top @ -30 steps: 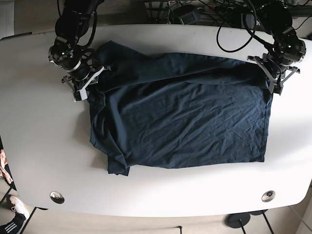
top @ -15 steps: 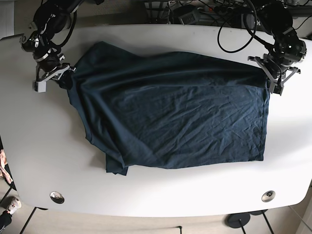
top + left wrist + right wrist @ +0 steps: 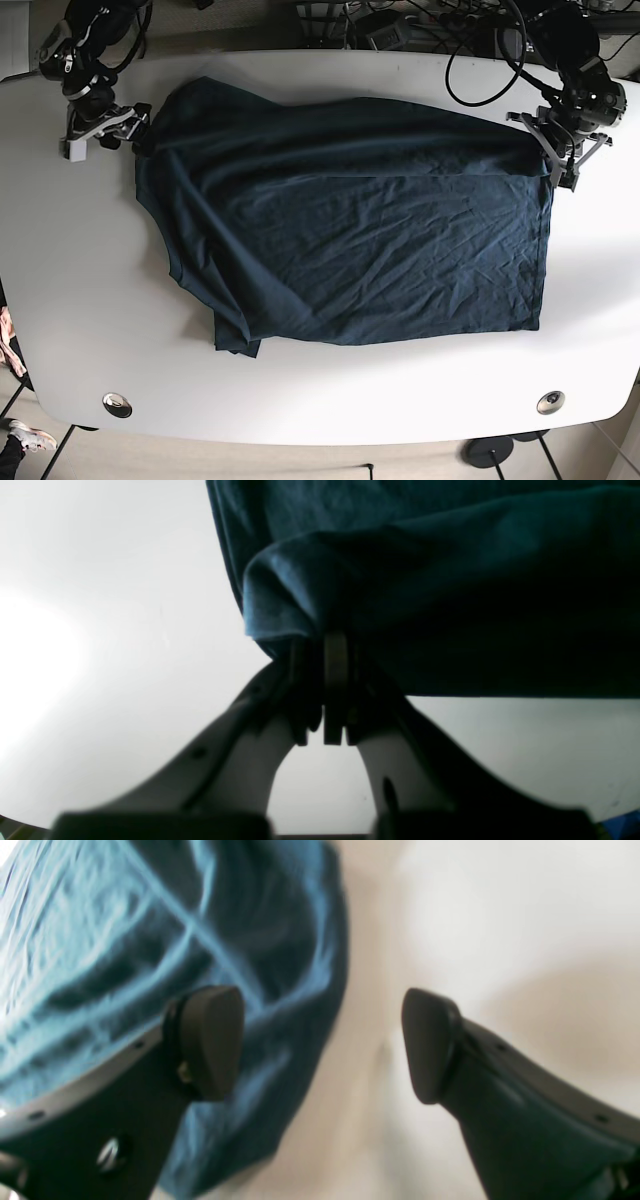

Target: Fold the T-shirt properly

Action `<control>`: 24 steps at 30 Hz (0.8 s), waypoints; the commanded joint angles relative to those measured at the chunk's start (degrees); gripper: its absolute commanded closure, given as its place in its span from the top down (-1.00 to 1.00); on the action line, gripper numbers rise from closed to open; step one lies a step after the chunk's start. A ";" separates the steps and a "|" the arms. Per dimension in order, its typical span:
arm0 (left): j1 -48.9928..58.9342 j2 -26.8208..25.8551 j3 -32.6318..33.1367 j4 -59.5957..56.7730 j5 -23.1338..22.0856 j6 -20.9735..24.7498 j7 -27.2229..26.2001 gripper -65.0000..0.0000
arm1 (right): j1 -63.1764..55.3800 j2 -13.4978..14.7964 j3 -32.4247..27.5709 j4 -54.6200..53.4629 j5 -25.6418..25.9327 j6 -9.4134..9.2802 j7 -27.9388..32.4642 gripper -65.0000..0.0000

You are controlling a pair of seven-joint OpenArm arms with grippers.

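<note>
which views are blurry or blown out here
Right wrist view: motion-blurred, the T-shirt smeared, the open right pincer sharper. Left wrist view: glare whitens the table, and the left pincer, shut on cloth, is nearly a silhouette. Base view: sharp, evenly lit.

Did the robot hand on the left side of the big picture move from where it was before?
Yes. The right gripper went outward and up, away from the middle of the T-shirt, toward the white table's far left corner.
</note>
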 commanded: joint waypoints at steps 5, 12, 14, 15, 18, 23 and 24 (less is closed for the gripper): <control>-0.12 -0.70 -0.27 1.15 -0.40 0.12 -0.66 -1.00 | -4.46 -0.75 -0.31 1.19 0.85 0.49 0.98 0.20; -0.12 -0.43 -0.35 1.15 -0.49 0.12 -0.66 -1.00 | -6.84 -2.86 -8.22 0.40 0.59 0.49 1.33 0.19; -0.12 -0.43 -0.35 1.15 -0.49 0.12 -0.66 -1.00 | -6.66 -3.65 -8.57 0.48 0.50 0.49 1.33 0.19; -0.12 -0.43 -0.35 1.15 -0.49 0.12 -0.66 -1.00 | -6.57 -3.65 -8.66 0.40 0.50 0.49 1.33 0.19; -0.04 -0.43 -0.35 1.15 -0.49 0.12 -0.66 -1.00 | -5.61 -3.65 -8.66 0.48 0.50 0.49 1.24 0.05; -0.04 -0.08 -3.17 3.78 -0.75 0.12 -0.66 -1.00 | -5.17 -2.77 -10.59 0.66 0.50 0.49 1.06 -0.95; -0.21 0.53 -3.34 4.31 -0.75 0.12 -0.66 -1.00 | -5.25 -2.15 -11.12 0.66 0.50 0.49 1.06 -0.94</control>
